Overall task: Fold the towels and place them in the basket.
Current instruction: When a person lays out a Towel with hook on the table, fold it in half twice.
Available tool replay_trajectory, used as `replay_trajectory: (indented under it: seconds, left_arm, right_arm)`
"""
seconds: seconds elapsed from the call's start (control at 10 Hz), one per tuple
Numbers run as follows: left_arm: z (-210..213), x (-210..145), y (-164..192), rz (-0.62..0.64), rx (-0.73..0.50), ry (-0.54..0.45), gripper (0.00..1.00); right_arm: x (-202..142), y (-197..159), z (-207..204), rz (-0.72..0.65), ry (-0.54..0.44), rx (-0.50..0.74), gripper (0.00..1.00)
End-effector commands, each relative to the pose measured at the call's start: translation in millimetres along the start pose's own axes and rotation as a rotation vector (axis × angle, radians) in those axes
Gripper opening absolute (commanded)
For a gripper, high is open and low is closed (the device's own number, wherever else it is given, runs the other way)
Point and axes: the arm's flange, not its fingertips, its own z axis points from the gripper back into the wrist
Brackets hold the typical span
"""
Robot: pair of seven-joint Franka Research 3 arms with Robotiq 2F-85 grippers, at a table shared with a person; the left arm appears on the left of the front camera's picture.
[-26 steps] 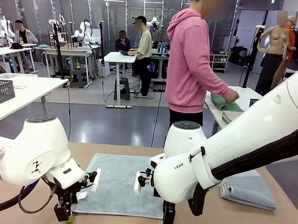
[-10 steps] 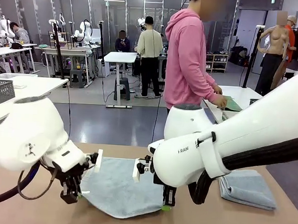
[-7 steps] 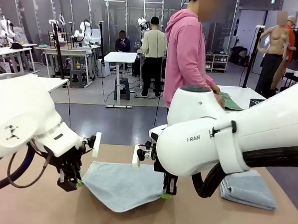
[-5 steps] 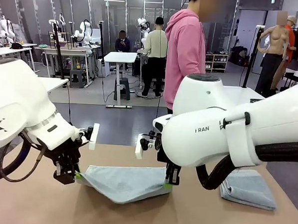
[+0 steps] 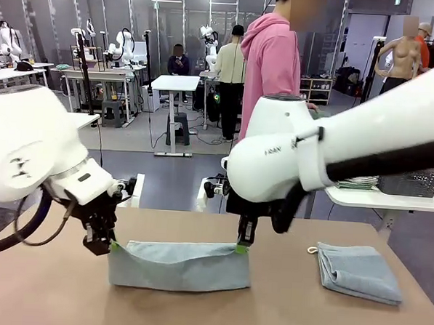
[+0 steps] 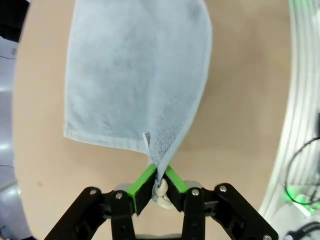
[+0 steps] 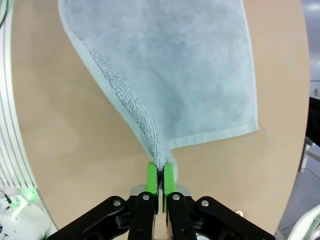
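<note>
A pale grey-blue towel [image 5: 179, 266] hangs folded over itself on the table's middle, its upper edge held up at both corners. My left gripper [image 5: 112, 245] is shut on its left corner, and my right gripper [image 5: 241, 247] is shut on its right corner. In the left wrist view the towel [image 6: 135, 75] runs away from my left gripper [image 6: 158, 176], a small white label showing near the pinch. The right wrist view shows the towel [image 7: 170, 70] spreading from my right gripper [image 7: 160, 176]. A second towel [image 5: 358, 272], folded, with a white loop, lies at the right. The basket [image 5: 412, 183] sits on a side table.
A person in a pink hoodie [image 5: 270, 60] stands beyond the far edge, beside a white side table [image 5: 379, 199] holding folded green towels [image 5: 359, 181]. The brown table [image 5: 42, 299] is bare at front left and front right.
Both grippers have lifted the near edge of the flat towel and carried it toward the far side, doubling the towel over. The person still faces the side table.
</note>
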Motion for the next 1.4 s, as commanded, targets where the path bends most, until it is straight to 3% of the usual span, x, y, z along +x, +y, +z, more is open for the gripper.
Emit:
replay_trajectory:
  seconds: [0.0,0.4,0.8,1.3]
  left_arm:
    - [-16,15,51,-0.013,-0.064,-0.002,0.0]
    - [-58,8,115,0.07,-0.133,0.047,0.0]
    - [-78,13,140,0.079,-0.142,0.113,0.0]
    - [-95,6,153,0.166,-0.167,0.183,0.0]
  right_arm:
    - [15,-45,-13,0.021,0.04,0.071,0.0]
    - [22,-106,-43,-0.017,0.081,0.129,0.0]
    - [31,-142,-67,-0.074,0.127,0.173,0.0]
    - [20,-157,-74,-0.188,0.126,0.212,0.0]
